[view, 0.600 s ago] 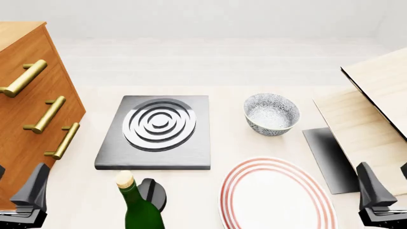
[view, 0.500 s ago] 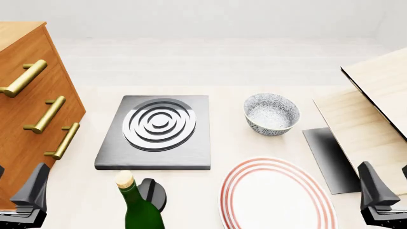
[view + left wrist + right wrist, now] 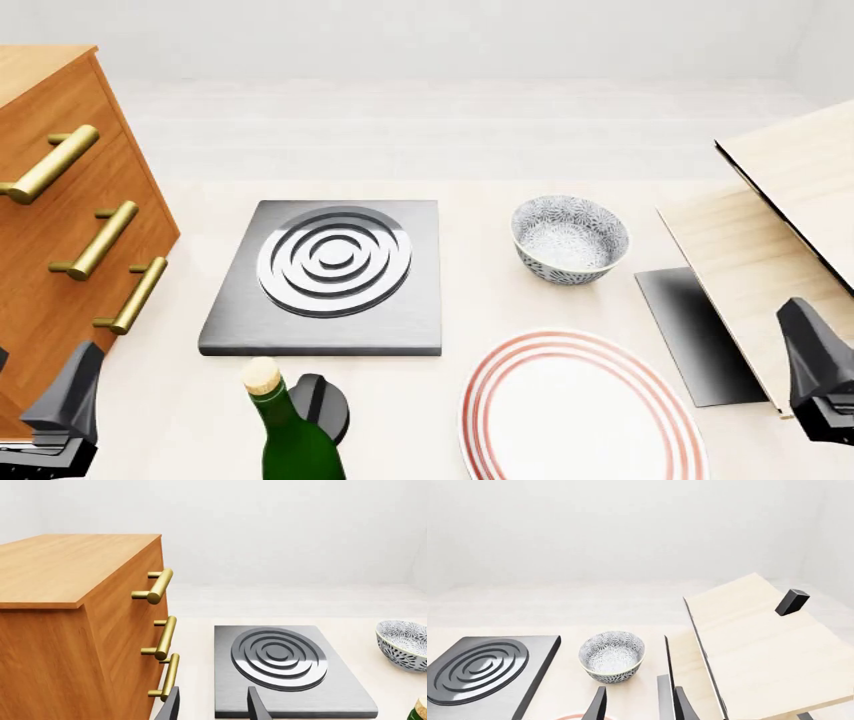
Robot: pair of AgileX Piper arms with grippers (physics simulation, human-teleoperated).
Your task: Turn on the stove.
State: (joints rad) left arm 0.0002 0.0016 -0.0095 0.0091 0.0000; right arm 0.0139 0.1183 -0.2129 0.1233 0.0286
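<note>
The stove (image 3: pixel 334 285) is a flat dark-grey slab with silver concentric rings, left of the table's middle. Its small black round knob (image 3: pixel 324 403) lies just in front of the slab, half hidden by a green bottle (image 3: pixel 287 440). The stove also shows in the left wrist view (image 3: pixel 293 680) and the right wrist view (image 3: pixel 487 670). My left gripper (image 3: pixel 64 415) is low at the front left, open and empty, its fingers (image 3: pixel 257 707) spread short of the slab. My right gripper (image 3: pixel 817 380) is at the front right, open and empty, with its fingertips (image 3: pixel 597 705) apart.
A wooden drawer cabinet (image 3: pixel 60 230) with brass handles stands left of the stove. A patterned bowl (image 3: pixel 570 238) sits right of it. A red-ringed white plate (image 3: pixel 581 410) lies at the front. A light wooden box with a raised lid (image 3: pixel 787 230) and a dark panel (image 3: pixel 694 335) is at the right.
</note>
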